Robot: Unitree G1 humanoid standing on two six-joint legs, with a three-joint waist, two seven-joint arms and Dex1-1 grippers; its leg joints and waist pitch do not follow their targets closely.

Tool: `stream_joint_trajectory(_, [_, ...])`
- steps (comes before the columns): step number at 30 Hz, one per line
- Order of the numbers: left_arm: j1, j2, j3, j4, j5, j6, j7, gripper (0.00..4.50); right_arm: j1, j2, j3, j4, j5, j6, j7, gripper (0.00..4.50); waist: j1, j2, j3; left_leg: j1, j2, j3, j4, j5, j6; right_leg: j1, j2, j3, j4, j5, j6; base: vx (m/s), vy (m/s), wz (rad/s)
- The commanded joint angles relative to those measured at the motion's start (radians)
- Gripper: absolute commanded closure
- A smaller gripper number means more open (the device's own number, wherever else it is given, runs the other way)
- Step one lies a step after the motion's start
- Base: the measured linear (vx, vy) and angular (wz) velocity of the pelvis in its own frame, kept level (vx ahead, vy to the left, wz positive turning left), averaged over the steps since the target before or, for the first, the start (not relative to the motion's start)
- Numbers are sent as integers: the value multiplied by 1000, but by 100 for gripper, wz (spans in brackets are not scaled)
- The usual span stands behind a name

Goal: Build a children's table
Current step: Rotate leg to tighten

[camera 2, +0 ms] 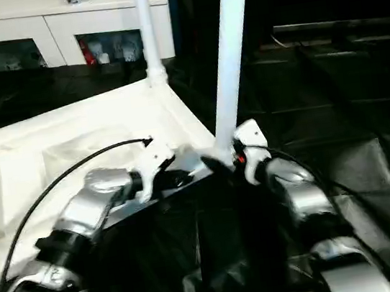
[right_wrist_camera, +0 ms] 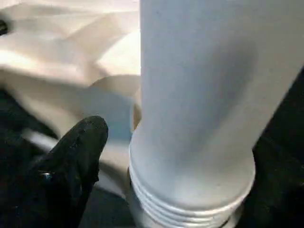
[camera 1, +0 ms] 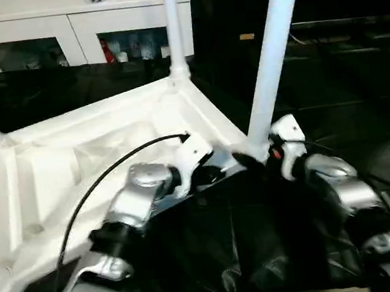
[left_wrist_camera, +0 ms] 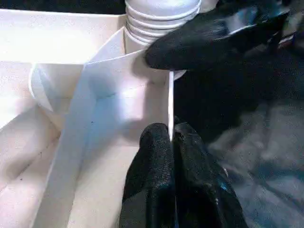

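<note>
Lying upside down on a black-draped bench [camera 1: 282, 250], the children's table [camera 1: 75, 170] shows its ribbed underside, so the corner sockets face up for the legs. Two legs [camera 1: 173, 25] already stand in the far corners. The left tool [left_wrist_camera: 171, 142] is closed thin on the table's rim [left_wrist_camera: 170, 99] beside the nearest corner, likely to steady the top. At that corner, a leg [camera 1: 269, 55] leans with its threaded end in the socket. The right tool [camera 1: 258, 153] stands open around the leg's base, one finger [right_wrist_camera: 78, 142] just beside it.
</note>
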Motion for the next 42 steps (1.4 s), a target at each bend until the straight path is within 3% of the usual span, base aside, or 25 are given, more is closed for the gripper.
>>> stream_joint_trajectory(1, [4,-12,-4,-51,-67,-59,-57,450,22,4,56,-36,10,11,93,27,3,-16,-58,24,76,-36,-77,-210,84,39,-63,29,-75,-157,-256,0,0,0])
stream_joint_trajectory(9, [51,67,-24,-138,-110,-65,-238,450,103,-96,111,-183,43,53,326,27,10,-12,-58,26,80,-35,-80,-229,67,34,-62,29,-73,-182,-256,0,0,0])
stream_joint_trajectory(24, [69,113,-30,-174,-121,-31,-321,450,121,-124,128,-251,63,114,402,155,22,-12,-59,26,79,-34,-79,-214,56,33,-64,29,-70,-164,-261,0,0,0])
stream_joint_trajectory(30, [62,81,-12,-158,-106,-25,-239,450,133,-96,105,-249,56,144,298,176,21,-11,-60,26,78,-34,-78,-205,57,33,-64,28,-69,-151,-261,0,0,0])
stream_joint_trajectory(32, [50,36,14,-132,-91,1,-136,450,120,-45,73,-214,15,144,120,176,17,-11,-58,27,78,-36,-82,-222,40,31,-65,30,-72,-180,-256,0,0,0])
stream_joint_trajectory(35, [45,18,23,-120,-83,7,-93,450,110,-25,60,-193,2,148,50,177,4,-14,-58,26,74,-39,-84,-240,10,34,-67,29,-77,-224,-240,0,0,0])
stream_joint_trajectory(38, [41,0,30,-107,-72,12,-49,450,98,-4,45,-169,-7,149,-15,177,0,-14,-59,25,72,-38,-81,-232,23,35,-66,30,-79,-213,-231,0,0,0])
stream_joint_trajectory(42, [14,-101,54,-51,-31,38,168,450,62,99,-20,-121,-16,179,-284,178,-4,-12,-61,26,71,-37,-80,-200,24,34,-62,29,-76,-174,-237,0,0,0])
